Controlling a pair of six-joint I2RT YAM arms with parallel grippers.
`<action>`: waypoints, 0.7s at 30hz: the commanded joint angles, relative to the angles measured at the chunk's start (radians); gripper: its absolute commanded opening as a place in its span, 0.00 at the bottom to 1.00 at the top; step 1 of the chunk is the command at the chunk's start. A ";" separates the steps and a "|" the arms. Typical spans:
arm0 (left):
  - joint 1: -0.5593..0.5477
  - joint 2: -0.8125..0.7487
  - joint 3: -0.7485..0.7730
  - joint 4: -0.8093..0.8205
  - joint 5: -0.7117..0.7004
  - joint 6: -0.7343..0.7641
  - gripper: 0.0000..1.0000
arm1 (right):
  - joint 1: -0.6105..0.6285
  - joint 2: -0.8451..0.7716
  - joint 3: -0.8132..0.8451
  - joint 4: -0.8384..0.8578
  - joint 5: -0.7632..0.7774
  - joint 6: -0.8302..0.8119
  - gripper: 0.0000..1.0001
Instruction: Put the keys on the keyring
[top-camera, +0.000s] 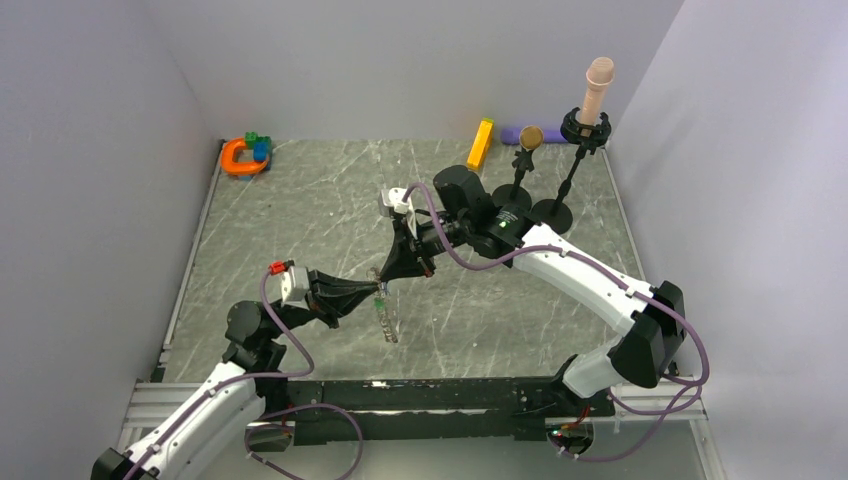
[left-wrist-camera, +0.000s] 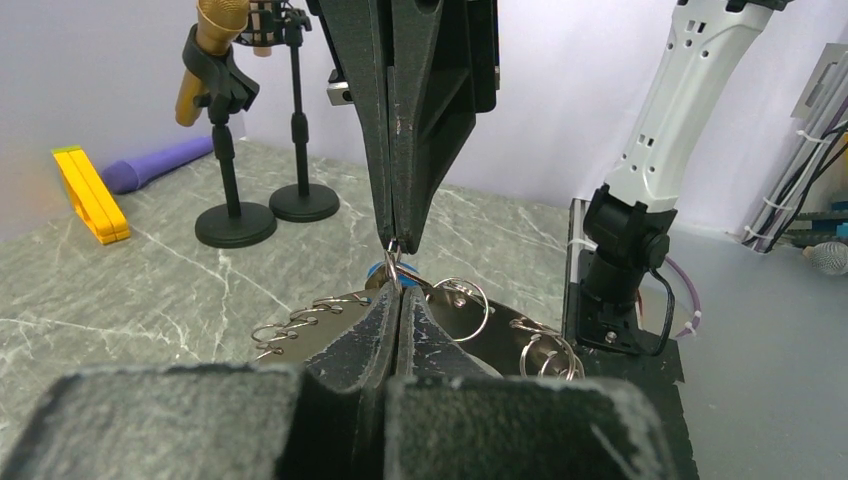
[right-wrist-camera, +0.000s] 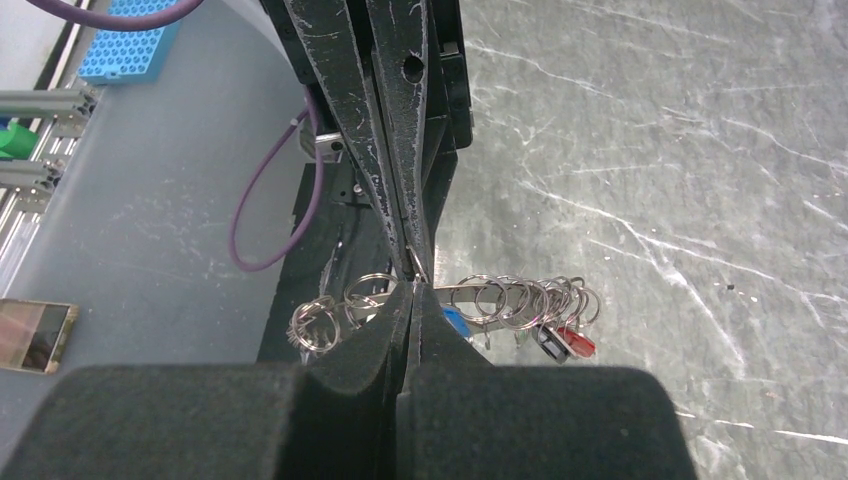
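a robotics lab test cell: plain pale walls (top-camera: 420, 60) box in a marble-patterned table (top-camera: 300, 200), with a bare aluminium frame (top-camera: 165, 400) at its near edge and loose purple cables (top-camera: 437, 232). microphones (top-camera: 530, 137) on stands sit at the back as props.

Holding the left arm (top-camera: 205, 400) out from the near-left base, bent low at the elbow, pointing the left gripper (top-camera: 376, 291) rightward and almost level, pressing its fingers fully together. Holding the right arm (top-camera: 590, 280) arched up and leftward from the near-right base, aiming the right gripper (top-camera: 384, 279) slightly down, likewise pinching its fingers tight. Meeting nearly tip to tip at the centre, poising the right tips just above the left's, roughly facing each other.
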 joint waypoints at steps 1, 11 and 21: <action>0.001 0.009 0.040 0.018 0.078 -0.009 0.00 | -0.003 -0.003 0.013 0.055 -0.022 0.003 0.00; 0.014 0.024 0.049 0.016 0.104 -0.018 0.00 | -0.003 -0.002 0.014 0.046 -0.022 -0.010 0.00; 0.020 0.031 0.062 -0.006 0.123 -0.024 0.00 | -0.003 -0.004 0.011 0.046 -0.022 -0.012 0.00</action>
